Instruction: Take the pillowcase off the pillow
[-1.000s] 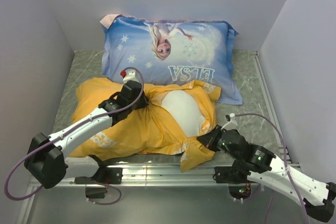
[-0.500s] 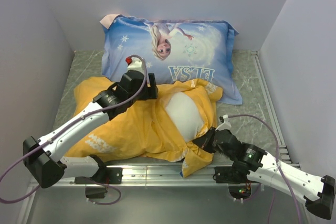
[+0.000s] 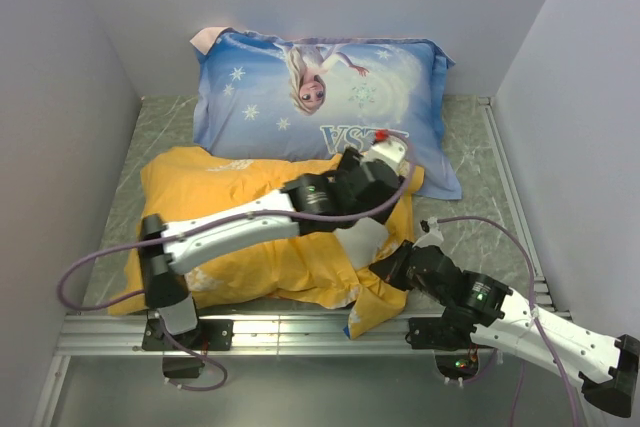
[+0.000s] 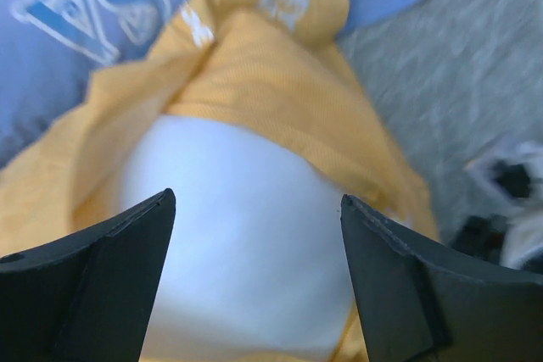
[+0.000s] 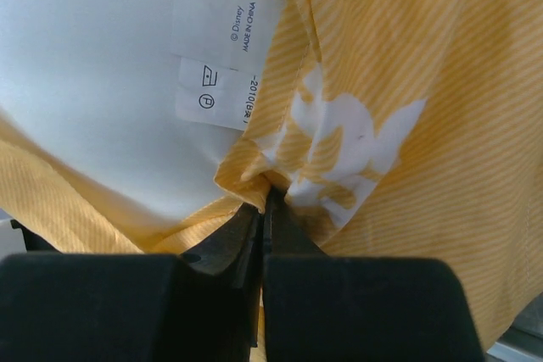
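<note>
The yellow-orange pillowcase lies crumpled on the worktop, just in front of the blue pillow. Its striped cloth has white flower-like patterns. At its right end the white pillow bulges out, and its tag is showing. The right fingers pinch a fold of the pillowcase. The left fingers are spread above the pillow.

Your left arm reaches far across to the right with the wrist raised, and the left gripper is spread wide. Your right arm lies low and angles inward, with the right gripper pinched tight on the pillowcase.
</note>
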{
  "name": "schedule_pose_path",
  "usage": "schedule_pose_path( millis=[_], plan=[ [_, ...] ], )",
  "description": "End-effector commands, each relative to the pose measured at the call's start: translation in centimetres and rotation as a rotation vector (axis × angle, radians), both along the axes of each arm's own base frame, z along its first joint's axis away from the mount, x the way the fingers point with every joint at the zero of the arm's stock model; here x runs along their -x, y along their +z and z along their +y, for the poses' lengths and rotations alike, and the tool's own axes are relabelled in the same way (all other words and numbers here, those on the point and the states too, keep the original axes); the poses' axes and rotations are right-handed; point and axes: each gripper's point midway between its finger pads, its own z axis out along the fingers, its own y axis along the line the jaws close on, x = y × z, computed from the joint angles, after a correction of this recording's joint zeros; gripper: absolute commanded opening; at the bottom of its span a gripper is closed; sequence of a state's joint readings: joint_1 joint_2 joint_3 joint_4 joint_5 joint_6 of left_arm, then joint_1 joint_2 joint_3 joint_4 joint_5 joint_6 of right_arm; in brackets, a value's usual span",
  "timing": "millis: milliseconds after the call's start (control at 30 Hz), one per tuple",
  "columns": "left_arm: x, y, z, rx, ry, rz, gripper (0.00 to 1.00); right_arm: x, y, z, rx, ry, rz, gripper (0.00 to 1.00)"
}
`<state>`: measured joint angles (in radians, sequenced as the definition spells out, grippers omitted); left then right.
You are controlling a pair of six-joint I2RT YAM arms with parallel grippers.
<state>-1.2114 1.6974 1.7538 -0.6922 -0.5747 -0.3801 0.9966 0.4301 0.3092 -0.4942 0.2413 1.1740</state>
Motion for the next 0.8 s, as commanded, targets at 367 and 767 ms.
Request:
schedule_pose_path(
  millis=[367,767],
  plan=[
    [0.7,-17.3,1.7,-0.491,-0.023,0.234,0.99,-0.5,0.7,-2.1,0.08,-0.055,-0.035,0.0],
    [-4.2,-11.7,2.7,-0.178,0.118,0.185,0.0,-1.4,6.3,-1.4,0.05,-0.006,-0.166,0.59]
  ],
)
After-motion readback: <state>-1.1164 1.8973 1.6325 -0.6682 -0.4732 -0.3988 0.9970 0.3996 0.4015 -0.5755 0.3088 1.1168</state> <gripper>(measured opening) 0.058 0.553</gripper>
